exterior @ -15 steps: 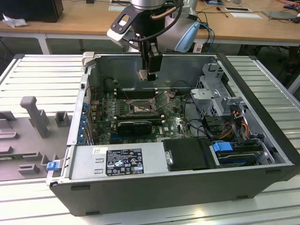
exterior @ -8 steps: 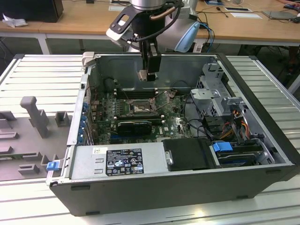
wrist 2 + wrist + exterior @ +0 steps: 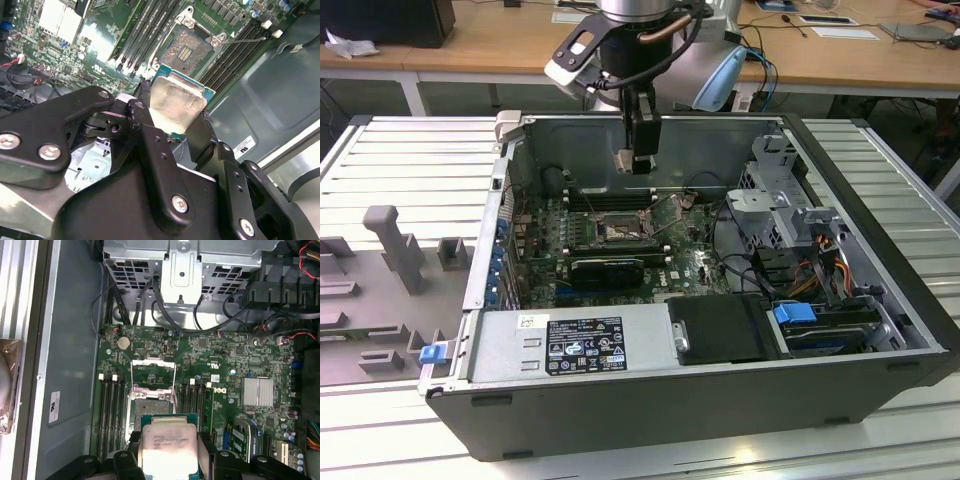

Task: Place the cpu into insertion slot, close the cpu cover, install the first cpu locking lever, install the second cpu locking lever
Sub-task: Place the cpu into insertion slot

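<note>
My claw point(image 3: 642, 160) is clamped on the cpu point(image 3: 177, 102). One finger is on each side of it, holding it by its thin edges. I am up in the air inside the open computer case point(image 3: 620, 400), which sits on the table point(image 3: 880, 440). The cpu is over the green board point(image 3: 240, 355), close to the insertion slot point(image 3: 150, 407) but not in it yet. The slot is open. I think the cpu cover point(image 3: 152, 363) is flipped up at its far side.

Here is what I think could go wrong. I only hold the chip by its edges, so it could slip or tip if I bump something. In the second wrist view it looks a bit tilted to the slot. If it goes down crooked, one corner could land first and hurt the tiny pins in the slot. If I am off to one side, it could land on the dark rim or on the long black memory slots point(image 3: 107, 410) just beside it. The cover could also get in the way of my fingers if it falls shut. A thin lever point(image 3: 245, 37) sticks out near the slot, and I could catch on it.
</note>
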`<state>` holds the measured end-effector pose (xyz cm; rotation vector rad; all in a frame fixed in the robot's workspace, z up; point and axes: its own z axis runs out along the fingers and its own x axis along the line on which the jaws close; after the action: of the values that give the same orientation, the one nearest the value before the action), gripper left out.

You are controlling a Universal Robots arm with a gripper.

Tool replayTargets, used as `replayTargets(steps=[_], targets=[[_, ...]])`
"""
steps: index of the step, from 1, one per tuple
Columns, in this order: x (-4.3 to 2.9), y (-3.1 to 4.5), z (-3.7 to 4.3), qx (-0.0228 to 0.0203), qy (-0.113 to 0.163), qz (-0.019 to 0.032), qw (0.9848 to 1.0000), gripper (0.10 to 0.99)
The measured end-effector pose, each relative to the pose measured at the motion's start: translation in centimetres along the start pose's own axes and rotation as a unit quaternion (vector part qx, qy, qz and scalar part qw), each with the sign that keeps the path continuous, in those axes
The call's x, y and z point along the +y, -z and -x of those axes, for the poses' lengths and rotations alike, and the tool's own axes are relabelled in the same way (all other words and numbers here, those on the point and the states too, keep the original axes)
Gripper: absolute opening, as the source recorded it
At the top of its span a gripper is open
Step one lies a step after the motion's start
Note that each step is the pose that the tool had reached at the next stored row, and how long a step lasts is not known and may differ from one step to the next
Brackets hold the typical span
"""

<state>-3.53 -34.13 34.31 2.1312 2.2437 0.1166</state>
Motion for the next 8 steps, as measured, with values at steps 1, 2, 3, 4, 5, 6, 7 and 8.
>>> replayTargets(steps=[1,2,3,4,5,6,7,8], targets=[[0.00,-0.01,0.00,-0.0002,-0.003,0.0001,1.0000,0.529],[0.00,-0.01,0.00,-0.0005,-0.005,0.0001,1.0000,0.529],[0.00,-0.02,0.00,-0.0006,-0.007,0.0001,1.0000,0.529],[0.00,-0.03,0.00,-0.0008,-0.009,0.0002,1.0000,0.529],[0.00,-0.04,0.00,-0.0010,-0.012,0.0002,0.9999,0.529],[0.00,-0.05,0.00,-0.0013,-0.015,0.0003,0.9999,0.529],[0.00,-0.06,0.00,-0.0015,-0.017,0.0003,0.9998,0.529],[-0.01,-0.07,0.00,-0.0018,-0.021,0.0004,0.9998,0.529]])
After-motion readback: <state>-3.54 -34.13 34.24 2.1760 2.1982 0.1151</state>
